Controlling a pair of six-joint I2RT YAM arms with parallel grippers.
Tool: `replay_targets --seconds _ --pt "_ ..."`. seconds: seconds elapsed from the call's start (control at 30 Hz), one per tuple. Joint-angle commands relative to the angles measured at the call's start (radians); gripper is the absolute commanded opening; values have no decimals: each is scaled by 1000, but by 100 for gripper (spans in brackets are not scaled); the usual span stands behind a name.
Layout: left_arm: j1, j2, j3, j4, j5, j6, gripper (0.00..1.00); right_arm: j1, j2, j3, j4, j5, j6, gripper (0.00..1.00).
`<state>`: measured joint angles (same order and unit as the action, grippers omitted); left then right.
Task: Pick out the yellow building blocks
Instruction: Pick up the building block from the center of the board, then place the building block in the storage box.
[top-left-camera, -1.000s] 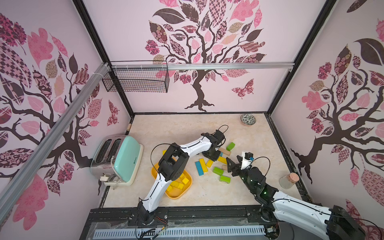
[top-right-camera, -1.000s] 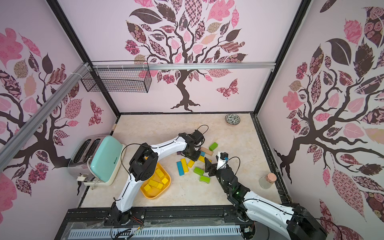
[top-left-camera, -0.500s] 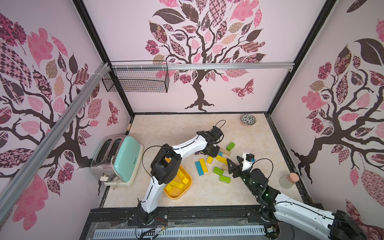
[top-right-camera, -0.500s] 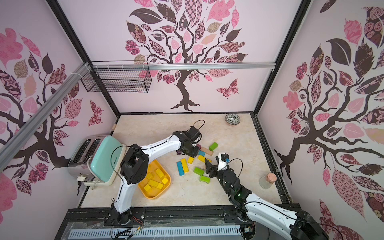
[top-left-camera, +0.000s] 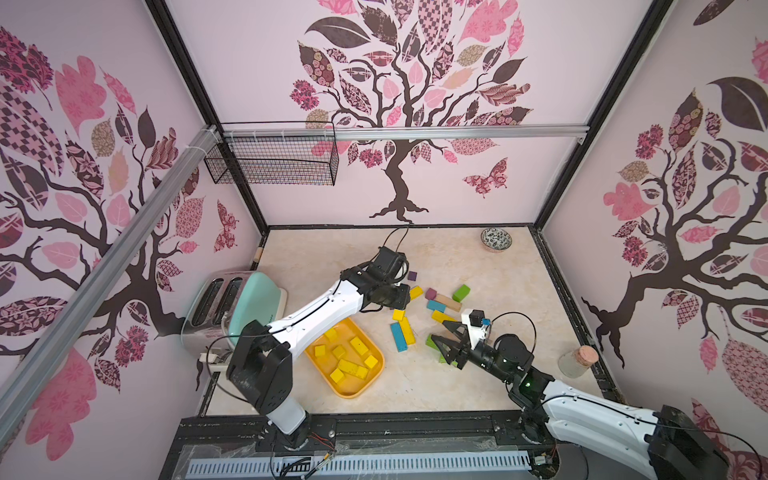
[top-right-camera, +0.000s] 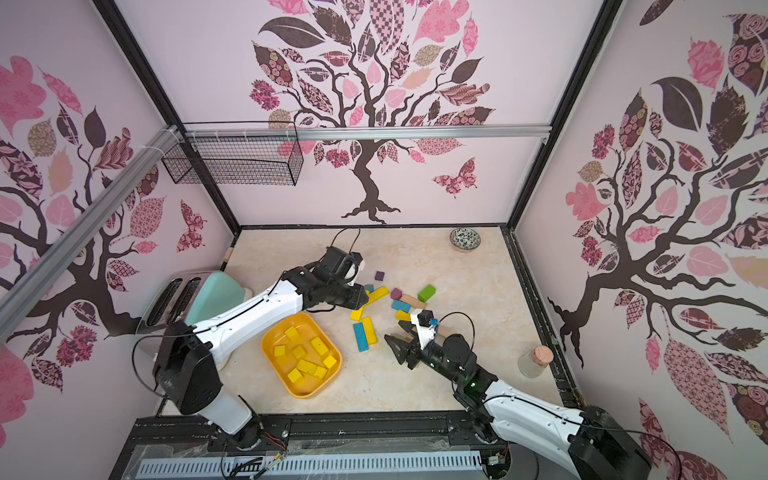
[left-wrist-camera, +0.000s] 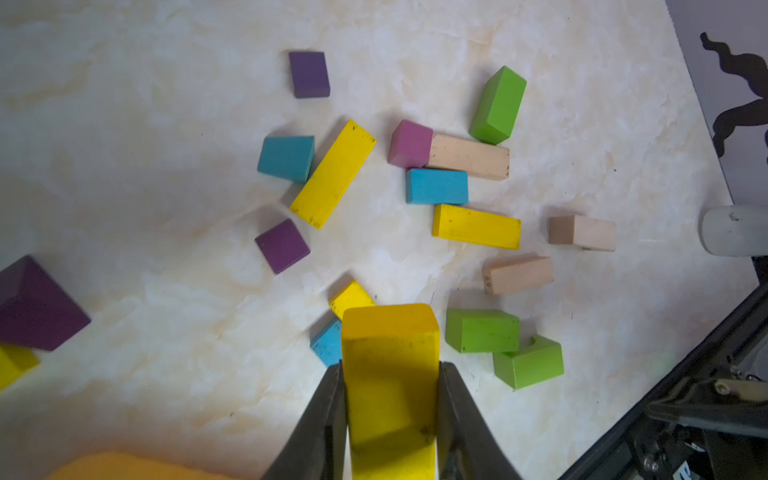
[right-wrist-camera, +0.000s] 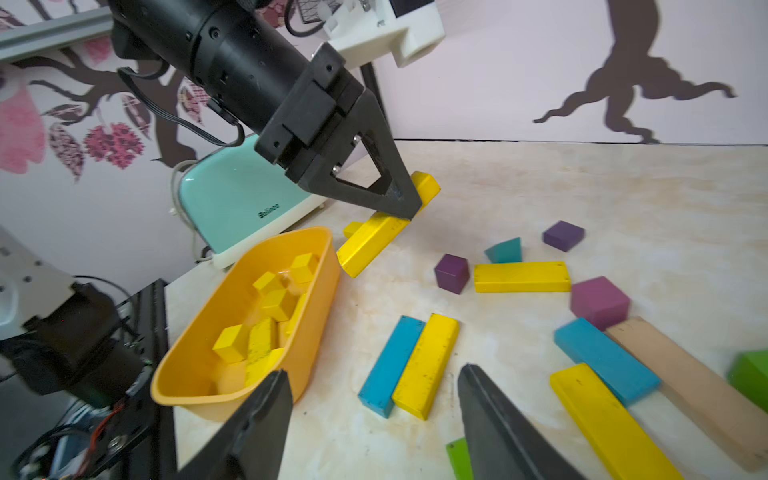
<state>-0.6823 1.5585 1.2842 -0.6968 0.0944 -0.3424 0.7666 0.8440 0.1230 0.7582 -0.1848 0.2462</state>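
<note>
My left gripper (left-wrist-camera: 390, 368) is shut on a long yellow bar (right-wrist-camera: 370, 245), which hangs tilted above the table beside the orange-yellow tray (top-left-camera: 365, 390). In a top view only a short piece of that bar (top-left-camera: 398, 314) shows under the gripper (top-left-camera: 401, 297). Several yellow blocks (top-left-camera: 345, 357) lie in the tray. Three more yellow bars lie flat: one beside a teal block (left-wrist-camera: 332, 174), one against a blue bar (right-wrist-camera: 426, 365), one near the pale wood (right-wrist-camera: 611, 424). My right gripper (right-wrist-camera: 374, 370) hovers open and empty well above the table by the green blocks (top-left-camera: 437, 330).
Loose green, blue, purple and pale wooden blocks (left-wrist-camera: 467, 156) lie scattered around the yellow bars. A mint toaster (top-left-camera: 245, 299) stands left of the tray. A patterned bowl (top-left-camera: 496, 240) sits at the back right, a corked jar (top-left-camera: 577, 361) at the right edge.
My left gripper has lifted the yellow bar off the table. The right gripper has crept left and its jaws have narrowed a little.
</note>
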Motion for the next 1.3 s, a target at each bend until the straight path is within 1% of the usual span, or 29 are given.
replay_targets --seconds 0.0,0.1,0.2,0.37,0.47,0.6,0.77,0.83,0.87,1.07,1.13,1.27 --pt "13 -133 -106 15 -53 -18 26 9 18 45 42 -154 -2 68" --pt "28 -251 -203 11 -76 -29 25 27 36 69 8 -178 -13 68" --pt "35 -336 -260 -21 -113 -27 25 50 52 102 -22 -186 -35 68" --pt "38 -404 -297 -95 -173 -11 24 95 110 167 -45 -191 -100 68" --pt "39 -431 -313 -123 -183 -10 24 124 155 209 -59 -176 -134 68" --pt "39 -460 -348 -140 -197 -24 24 131 208 245 -55 -179 -145 67" --pt "40 -483 -394 -149 -208 -60 19 131 242 265 -51 -178 -167 67" --pt "41 -489 -414 -145 -211 -73 18 131 252 268 -53 -175 -171 67" --pt "42 -491 -424 -146 -215 -78 16 131 257 270 -53 -173 -170 67" --pt "42 -495 -457 -154 -279 -93 11 131 281 277 -58 -164 -174 67" --pt "42 -495 -459 -153 -301 -98 11 131 286 279 -59 -158 -176 67" --pt "43 -493 -460 -155 -351 -102 18 131 292 280 -62 -140 -177 67"
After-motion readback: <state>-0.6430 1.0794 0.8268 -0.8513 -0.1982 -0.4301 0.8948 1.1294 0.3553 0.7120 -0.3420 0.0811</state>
